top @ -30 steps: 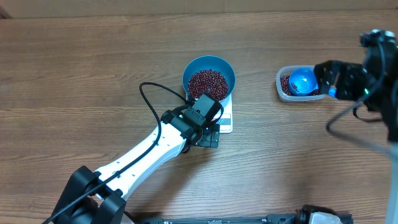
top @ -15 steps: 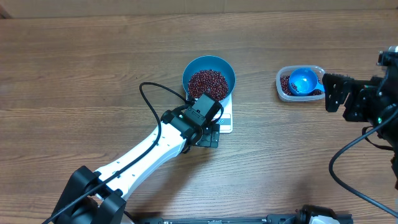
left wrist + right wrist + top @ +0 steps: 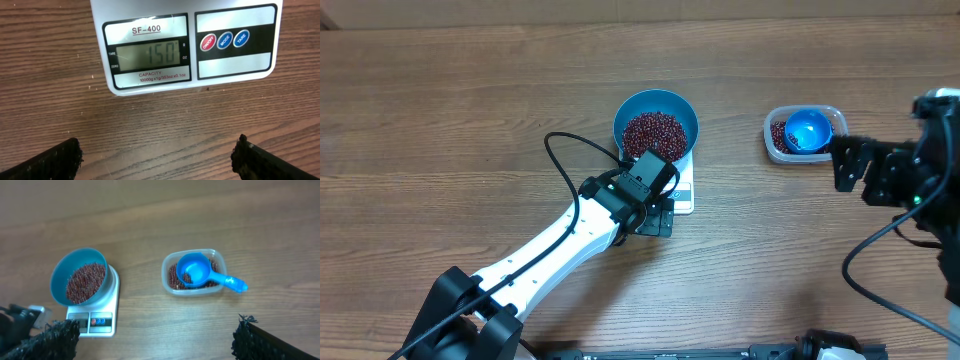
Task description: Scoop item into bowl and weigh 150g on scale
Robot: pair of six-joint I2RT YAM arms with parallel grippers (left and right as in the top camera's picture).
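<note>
Maroon beans (image 3: 655,133) in blue bowl (image 3: 687,116) on scale (image 3: 192,50) reading 150
Loose grains spill; take the rim, keep level; left hand (image 3: 157,159) and right hand (image 3: 150,340) wide, empty

robot lab: arms (image 3: 550,245) on wooden table (image 3: 440,100)
</note>
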